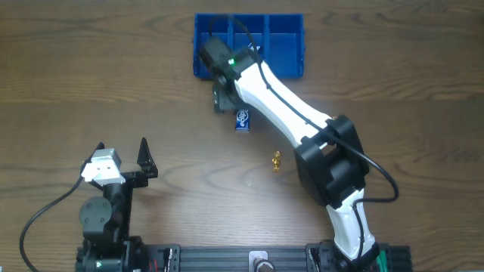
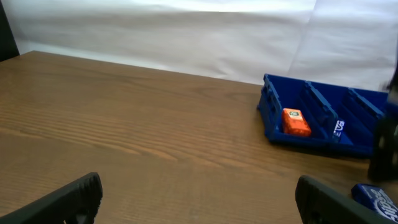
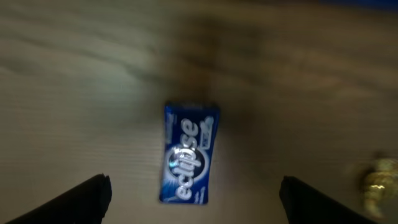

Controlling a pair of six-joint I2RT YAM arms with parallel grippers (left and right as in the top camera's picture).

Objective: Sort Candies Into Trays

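A blue candy box (image 1: 242, 119) (image 3: 188, 152) lies flat on the wooden table, just in front of the blue divided tray (image 1: 289, 60). My right gripper (image 1: 221, 102) (image 3: 193, 199) hangs open right above the box, its fingers spread wide to either side of it. A small gold-wrapped candy (image 1: 276, 161) (image 3: 379, 177) rests closer to the arm bases. In the tray's left compartment sits an orange candy (image 2: 295, 122), with a blue item (image 2: 339, 127) in the middle one. My left gripper (image 1: 123, 160) (image 2: 199, 202) is open and empty at the near left.
The tray (image 2: 323, 115) stands at the table's far edge. The right arm's white links (image 1: 287, 113) stretch diagonally across the middle. Bare wood covers the left half of the table.
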